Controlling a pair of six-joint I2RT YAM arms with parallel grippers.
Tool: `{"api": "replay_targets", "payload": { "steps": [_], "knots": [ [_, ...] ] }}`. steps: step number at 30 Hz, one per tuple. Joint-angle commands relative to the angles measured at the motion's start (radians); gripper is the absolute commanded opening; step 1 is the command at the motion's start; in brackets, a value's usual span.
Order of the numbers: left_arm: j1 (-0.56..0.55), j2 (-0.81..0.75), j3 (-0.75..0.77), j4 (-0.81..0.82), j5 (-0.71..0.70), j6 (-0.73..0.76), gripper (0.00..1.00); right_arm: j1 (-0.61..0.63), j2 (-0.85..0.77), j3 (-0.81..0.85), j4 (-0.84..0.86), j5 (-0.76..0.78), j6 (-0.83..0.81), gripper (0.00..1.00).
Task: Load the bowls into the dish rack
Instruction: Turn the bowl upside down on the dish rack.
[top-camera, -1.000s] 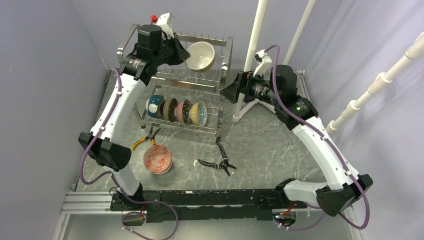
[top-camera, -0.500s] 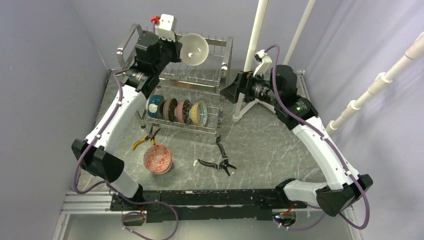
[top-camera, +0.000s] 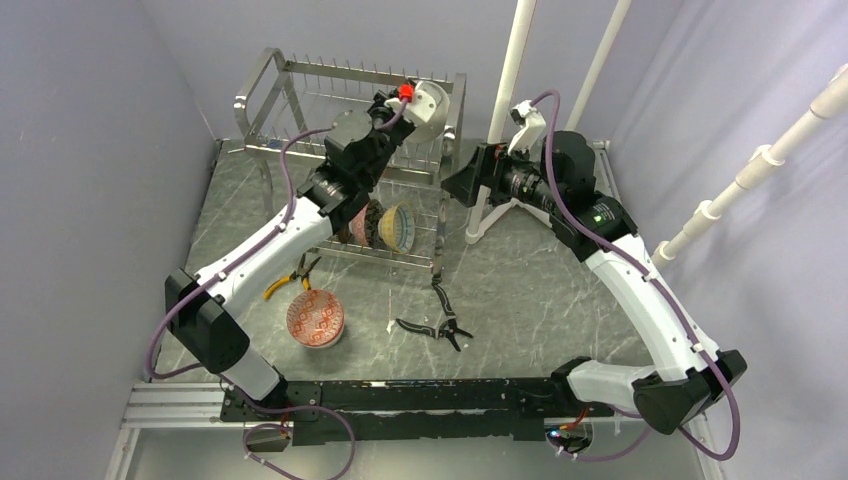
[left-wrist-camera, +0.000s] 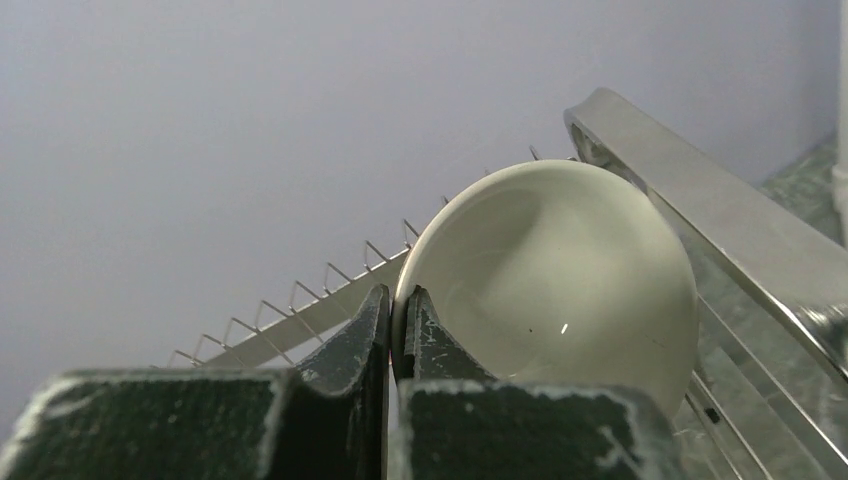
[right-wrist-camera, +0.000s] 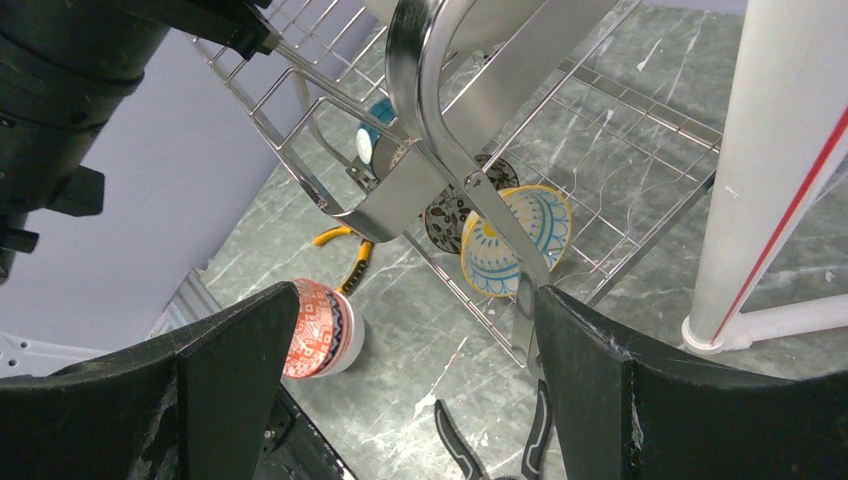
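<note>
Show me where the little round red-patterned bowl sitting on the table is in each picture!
Top external: the small round red-patterned ceramic bowl is lower left, just below the yellow-handled pliers.
Left wrist: not in it.
Right wrist: lower left, below the rack's near corner.
Shared landmark: the shiny steel wire dish rack, which shows in all three views.

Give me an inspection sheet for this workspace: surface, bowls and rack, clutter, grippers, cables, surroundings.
Surface: grey marbled tabletop.
Job's things: dish rack upright; patterned bowls on edge in its lower tier; white bowl held at the upper tier; red-patterned bowl on the tabletop.
Clutter: yellow-handled pliers and black pliers in front of the rack.
Grippers: left gripper shut on the white bowl's rim; right gripper open, empty, beside the rack.
Cables: purple cables along both arms.
Surroundings: white pipes at right; lilac walls.
</note>
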Motion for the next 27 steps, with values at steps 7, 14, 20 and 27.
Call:
{"api": "replay_targets", "payload": {
  "steps": [7,14,20,27],
  "knots": [
    [-0.030,-0.139,-0.113,0.377,-0.052,0.276,0.03,-0.004,-0.031,0.000,0.017,0.015,-0.019,0.91],
    [-0.037,-0.159,-0.175,0.460,-0.058,0.392,0.03,-0.004,-0.029,-0.003,0.018,0.014,-0.018,0.91],
    [-0.052,-0.179,-0.259,0.523,-0.018,0.470,0.03,-0.004,-0.032,-0.014,0.020,0.018,-0.021,0.91],
    [-0.086,-0.174,-0.329,0.630,-0.008,0.614,0.03,-0.003,-0.037,-0.011,0.017,0.021,-0.026,0.92]
  ]
}}
